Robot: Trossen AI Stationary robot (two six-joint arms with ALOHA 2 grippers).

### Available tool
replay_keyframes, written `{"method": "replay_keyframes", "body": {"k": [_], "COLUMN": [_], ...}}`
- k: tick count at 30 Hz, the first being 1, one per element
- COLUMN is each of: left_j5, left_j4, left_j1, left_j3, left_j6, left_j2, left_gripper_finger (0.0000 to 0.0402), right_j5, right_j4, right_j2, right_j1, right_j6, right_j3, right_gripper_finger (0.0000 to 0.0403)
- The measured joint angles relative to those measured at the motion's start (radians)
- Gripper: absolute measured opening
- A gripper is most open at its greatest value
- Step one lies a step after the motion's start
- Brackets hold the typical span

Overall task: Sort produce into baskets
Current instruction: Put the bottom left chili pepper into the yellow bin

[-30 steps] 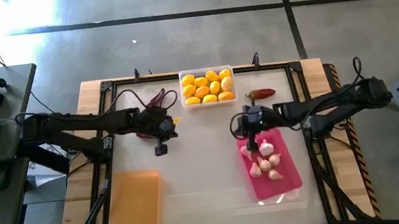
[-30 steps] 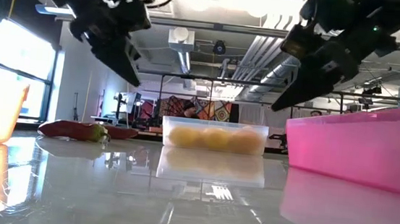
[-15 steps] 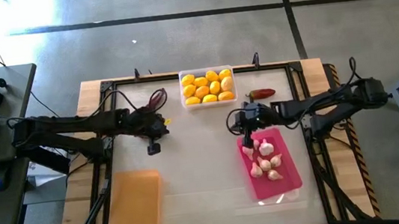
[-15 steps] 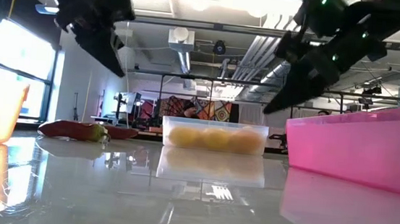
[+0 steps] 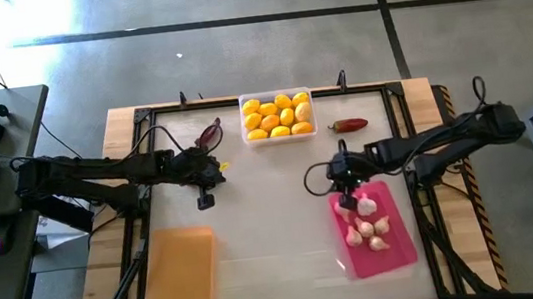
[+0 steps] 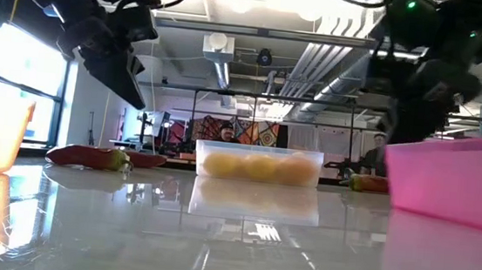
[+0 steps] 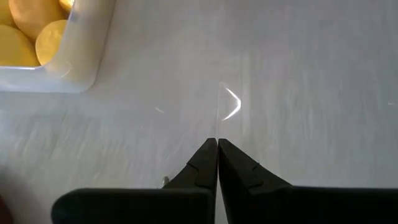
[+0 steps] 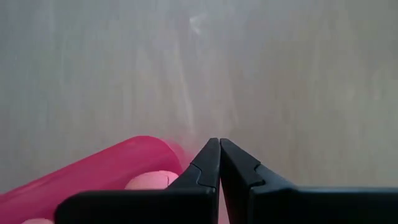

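Note:
A clear tray [image 5: 278, 116] at the far middle holds the yellow lemons. One red chili [image 5: 349, 125] lies to its right, and another chili [image 5: 209, 133] to its left. An orange tray [image 5: 180, 272] sits near left with nothing in it. The pink tray [image 5: 376, 230] near right holds several garlic bulbs [image 5: 366, 227]. My right gripper [image 5: 342, 187] is shut at the pink tray's far left corner. My left gripper [image 5: 205, 200] is shut and hangs above bare table [image 7: 217, 140], left of centre. My right gripper's shut fingertips [image 8: 219, 144] stand at the rim of the pink tray's far left corner [image 8: 149, 152], slanting down from the table's right. The tray lies flat on the table. Whether the tips touch the rim at this moment, I cannot tell.
Bare white table [image 5: 265, 220] lies between the two grippers and between the orange and pink trays. Black frame rails [image 5: 140, 184] run along the table's edges. In the low view the right chili [image 6: 368, 183] lies just beyond the pink tray [image 6: 455, 184].
My right gripper has tipped downward, rolled and gone toward the near edge at the pink tray's far left corner. The pink tray has slid toward the right and near edges and turned slightly, its garlic bulbs with it. My left gripper has drawn back toward the table's left edge.

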Motion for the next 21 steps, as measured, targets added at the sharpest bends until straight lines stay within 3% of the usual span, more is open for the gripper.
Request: {"method": "replay_keyframes", "body": {"k": [12,17,21], "left_j5": [-0.003,-0.021,-0.005], "left_j4": [-0.026,-0.153,-0.297], "left_j1": [-0.02,-0.035,-0.051], "left_j3": [0.001,0.047,0.085], "left_j6": [0.018,0.007,0.002], "left_j2": [0.0,-0.004,-0.004], "left_gripper_finger": [0.0,0.0,0.0], "right_j5": [0.05,0.229,0.255], "right_j4": [-0.207,-0.216,-0.077], "right_j2": [-0.099,-0.133,-0.128], "right_j1": [0.166,0.175,0.121], "right_j6": [0.217,0.127,-0.017], "right_j3": [0.002,0.064,0.07], "right_gripper_finger": [0.0,0.0,0.0]}}
